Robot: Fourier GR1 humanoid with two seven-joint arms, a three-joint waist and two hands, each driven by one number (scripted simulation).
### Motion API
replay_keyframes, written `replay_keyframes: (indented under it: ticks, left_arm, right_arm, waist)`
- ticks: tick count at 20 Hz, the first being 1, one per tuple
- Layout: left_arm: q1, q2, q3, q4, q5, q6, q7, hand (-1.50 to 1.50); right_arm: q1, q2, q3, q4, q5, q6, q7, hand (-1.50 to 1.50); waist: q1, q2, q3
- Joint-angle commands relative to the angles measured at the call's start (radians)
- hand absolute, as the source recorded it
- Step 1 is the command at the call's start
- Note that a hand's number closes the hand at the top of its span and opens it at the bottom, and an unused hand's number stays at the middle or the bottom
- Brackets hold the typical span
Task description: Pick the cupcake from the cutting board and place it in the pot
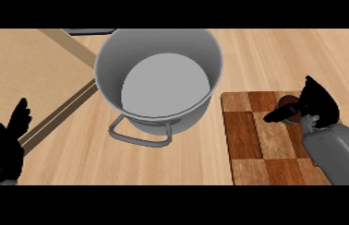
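Cupcake (287, 100) is seen only in part, as a dark brown round shape on the checkered wooden cutting board (249, 141), lodged between the thumb and the fingers (315, 88) of the right hand (319, 106). These fingers are held fairly straight and close together, pointing away from the forearm, just to the right of the cupcake and hiding its far side. The thumb is spread wide from them and laid across the cupcake's near edge. Whether thumb or fingers actually touch the cupcake cannot be told.

To the left of the fingers, just beside the cutting board's left edge, a grey metal pot (109, 67) is stood upright on the wooden counter (204, 159), one loop handle (136, 139) turned toward the view's lower edge.

Well apart from the right fingers, at the lower left edge, the left hand (15, 136) is shown resting, its fingers straight, pointing up and holding nothing.
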Motion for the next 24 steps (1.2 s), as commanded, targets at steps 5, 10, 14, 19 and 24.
replay_keyframes:
  ticks: [5, 10, 14, 19, 24]
  left_arm:
    - [-0.090, 0.031, -0.046, 0.074, -0.004, -0.075, 0.090, 0.00]
    - [-0.072, 0.011, -0.056, 0.109, -0.006, -0.073, 0.042, 0.00]
    - [-0.101, 0.029, -0.037, 0.137, 0.007, -0.088, 0.039, 0.00]
    - [-0.058, 0.035, -0.034, 0.096, 0.020, -0.083, 0.052, 0.00]
    - [-0.073, 0.038, -0.037, 0.085, 0.024, -0.081, 0.057, 0.00]
  right_arm:
    - [-0.002, 0.049, -0.029, 0.055, 0.047, 0.040, 0.184, -1.50]
    - [-0.007, 0.091, -0.068, 0.058, 0.046, 0.051, 0.200, -1.50]
    - [0.002, 0.100, -0.107, 0.125, 0.049, 0.050, 0.121, -1.50]
    - [0.035, 0.129, -0.143, 0.138, 0.056, 0.039, 0.082, -1.50]
    - [0.011, 0.151, -0.176, 0.172, 0.084, 0.035, 0.060, -1.50]
  waist:
    - [-0.008, 0.021, -0.011]
    - [-0.010, 0.020, -0.012]
    - [-0.013, 0.026, -0.012]
    - [-0.013, 0.022, -0.011]
    - [-0.009, 0.025, -0.011]
